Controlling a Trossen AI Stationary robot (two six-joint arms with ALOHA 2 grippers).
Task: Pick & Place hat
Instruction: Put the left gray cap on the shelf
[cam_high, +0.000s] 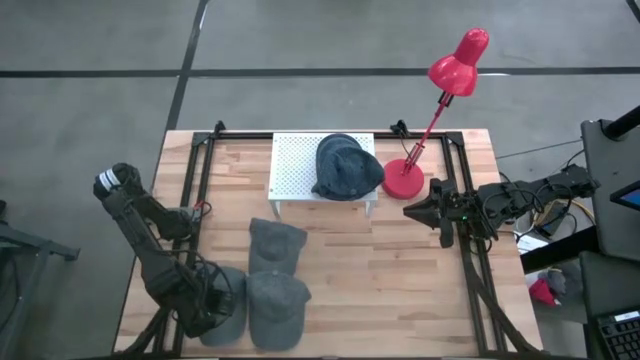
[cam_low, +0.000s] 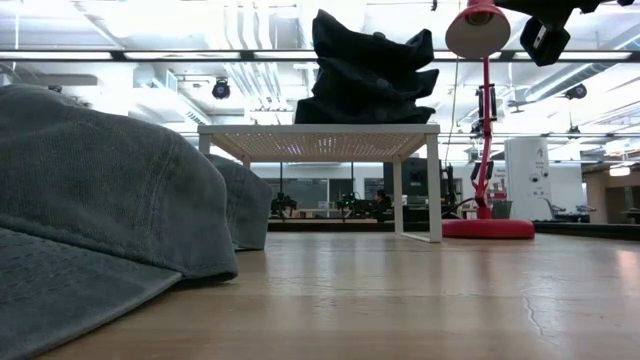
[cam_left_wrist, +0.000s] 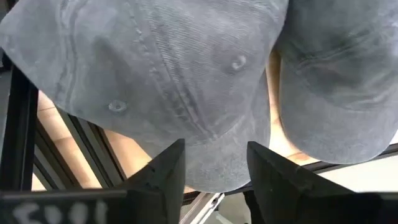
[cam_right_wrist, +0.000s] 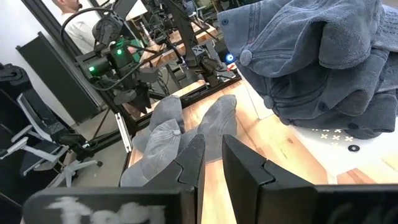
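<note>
Down at the near left corner of the table, I am hovering my left gripper over the edge of a grey cap, fingers spread with a clear gap and nothing between them. Its crown, button and eyelets are filling my left wrist view, so I judge I am lining up for a pick, not yet gripping. Two more grey caps are lying on the wood close by: one touching or overlapping the first on its right, another just beyond it toward the rack.

That white perforated rack is standing at the far middle of the table and is serving as the place to put things; a pile of dark hats is sitting on its right half, crumpled together (I cannot tell how many). Its left half is bare.

My right gripper is waiting near the rack's right end, beside the base of the red desk lamp, its fingers nearly together and pinching nothing.

Next move, as I judge it: lowering onto the cap's soft edge, closing on a single layer of fabric, and lifting without dragging the neighbouring cap along. Floppy cloth may slip or bunch.
</note>
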